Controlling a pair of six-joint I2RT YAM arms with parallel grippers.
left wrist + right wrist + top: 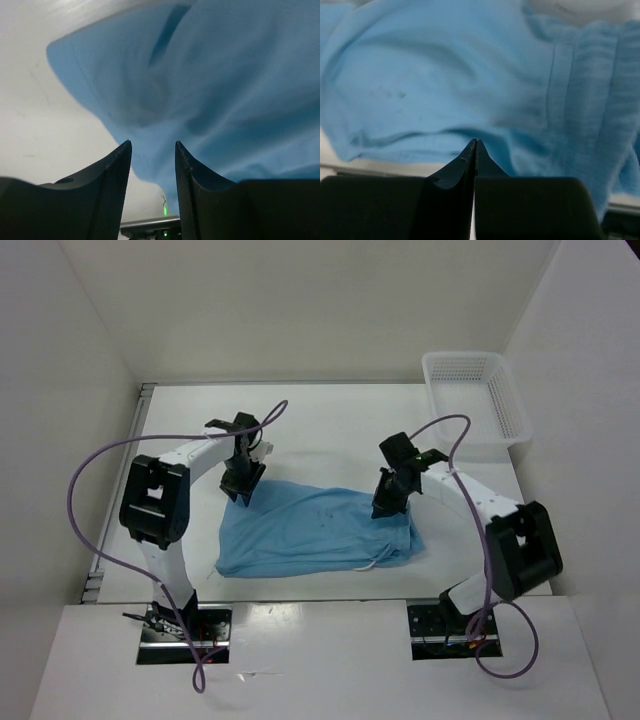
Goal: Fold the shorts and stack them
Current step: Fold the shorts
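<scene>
Top: sky-blue shorts (310,530) flat on table (330,420) between arms, waistband toward right. Left gripper (243,490) at far-left corner, right gripper (385,505) at far edge near waistband. Mesh basket (475,390) far right.
Left wrist: fingers (112,175) apart above shorts' edge.
Right wrist: fingers (460,162) pressed together above fabric; hold on cloth unclear.

A white mesh basket (470,400) sits at the table's (330,435) far right corner.
</scene>
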